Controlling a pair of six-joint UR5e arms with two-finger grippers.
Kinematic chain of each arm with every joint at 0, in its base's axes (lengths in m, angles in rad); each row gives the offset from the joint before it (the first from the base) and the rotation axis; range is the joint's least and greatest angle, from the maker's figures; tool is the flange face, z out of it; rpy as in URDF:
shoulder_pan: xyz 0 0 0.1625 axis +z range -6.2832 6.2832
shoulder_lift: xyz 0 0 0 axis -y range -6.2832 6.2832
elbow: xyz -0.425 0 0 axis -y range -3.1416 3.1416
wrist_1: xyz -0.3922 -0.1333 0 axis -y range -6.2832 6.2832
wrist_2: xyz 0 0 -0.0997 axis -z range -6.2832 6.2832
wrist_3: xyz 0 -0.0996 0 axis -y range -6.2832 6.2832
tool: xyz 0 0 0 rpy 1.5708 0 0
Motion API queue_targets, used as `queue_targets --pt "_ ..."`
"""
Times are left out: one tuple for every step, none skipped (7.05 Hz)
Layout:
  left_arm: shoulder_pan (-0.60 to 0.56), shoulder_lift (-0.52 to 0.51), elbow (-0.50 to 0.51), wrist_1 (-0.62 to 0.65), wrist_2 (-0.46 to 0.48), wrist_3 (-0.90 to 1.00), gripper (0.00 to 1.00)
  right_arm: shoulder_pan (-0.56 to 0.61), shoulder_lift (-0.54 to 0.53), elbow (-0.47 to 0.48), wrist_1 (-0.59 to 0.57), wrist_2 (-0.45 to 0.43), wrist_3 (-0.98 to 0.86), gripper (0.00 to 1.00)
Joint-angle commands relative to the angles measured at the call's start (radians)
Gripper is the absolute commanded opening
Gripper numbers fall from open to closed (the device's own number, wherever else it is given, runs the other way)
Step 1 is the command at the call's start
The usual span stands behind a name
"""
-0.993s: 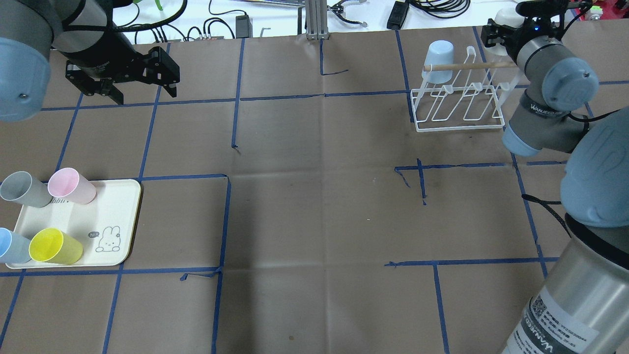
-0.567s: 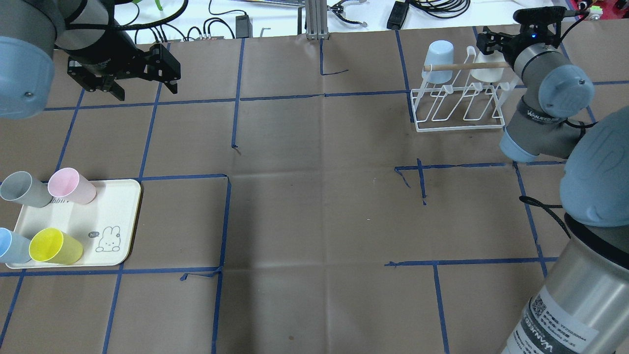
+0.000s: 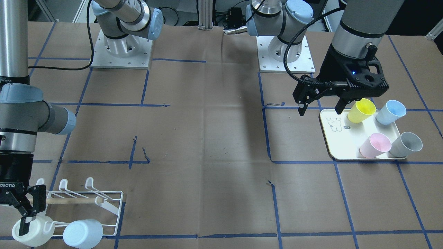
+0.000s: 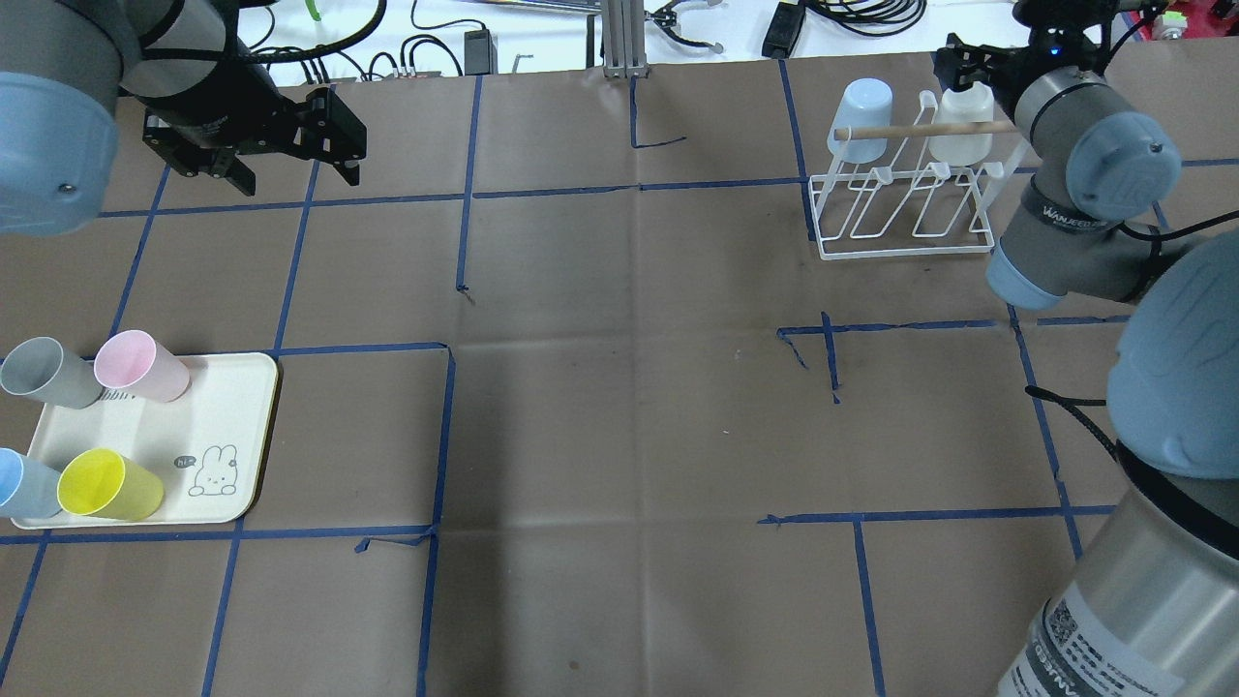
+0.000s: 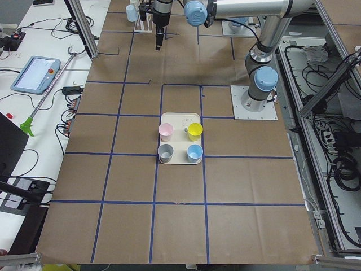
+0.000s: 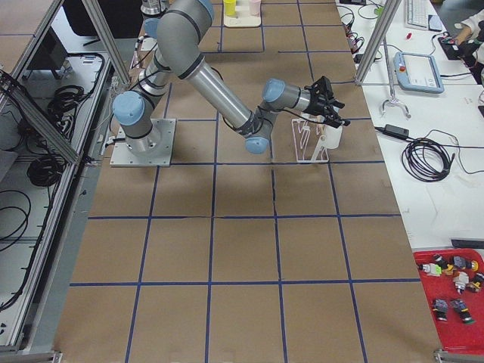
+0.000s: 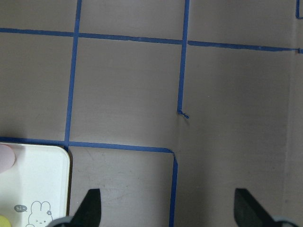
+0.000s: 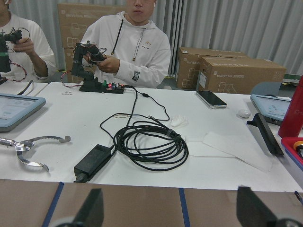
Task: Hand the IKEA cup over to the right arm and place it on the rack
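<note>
Apparently seated: white IKEA cup [image 4: 960,126] on the rack [image 4: 906,253], upper right of the overhead frame, beside a light-blue cup [image 4: 864,116]; right gripper [image 3: 28,218] just beside it, jaws spread wide, holding nothing; left gripper [image 3: 320,110] likewise wide and empty, upper left; handover and placement judged done, withdrawal left.

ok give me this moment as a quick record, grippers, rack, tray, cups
left gripper: open, empty, raised over the table near the tray
right gripper: open, beside the white cup; contact unclear
rack: carries the white cup and the rack blue cup, both mouth-down on prongs
tray: grey cup, pink cup, yellow cup, tray blue cup, all mouth-up
task stage: two cups on rack, four waiting on tray
</note>
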State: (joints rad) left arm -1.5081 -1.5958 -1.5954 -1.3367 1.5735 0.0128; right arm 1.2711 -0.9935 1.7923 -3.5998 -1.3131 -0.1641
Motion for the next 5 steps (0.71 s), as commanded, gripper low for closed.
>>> queue_targets --pt "-0.001 -0.001 -0.001 -0.001 -0.001 0.029 1.00 0.036 -0.107 0.002 0.048 -0.002 0.050 1.00" --pt "-0.001 -0.001 -0.003 -0.001 -0.001 0.029 1.00 0.060 -0.184 0.002 0.204 -0.009 0.052 1.00" --pt "-0.001 0.003 -0.005 0.001 -0.003 0.024 1.00 0.086 -0.259 0.002 0.333 -0.014 0.052 1.00" --pt "-0.001 0.008 -0.006 0.001 -0.004 0.019 1.00 0.108 -0.318 0.001 0.487 -0.011 0.052 1.00" --pt "-0.001 0.013 -0.006 0.001 -0.006 0.018 1.00 0.123 -0.365 -0.001 0.702 -0.011 0.051 1.00"
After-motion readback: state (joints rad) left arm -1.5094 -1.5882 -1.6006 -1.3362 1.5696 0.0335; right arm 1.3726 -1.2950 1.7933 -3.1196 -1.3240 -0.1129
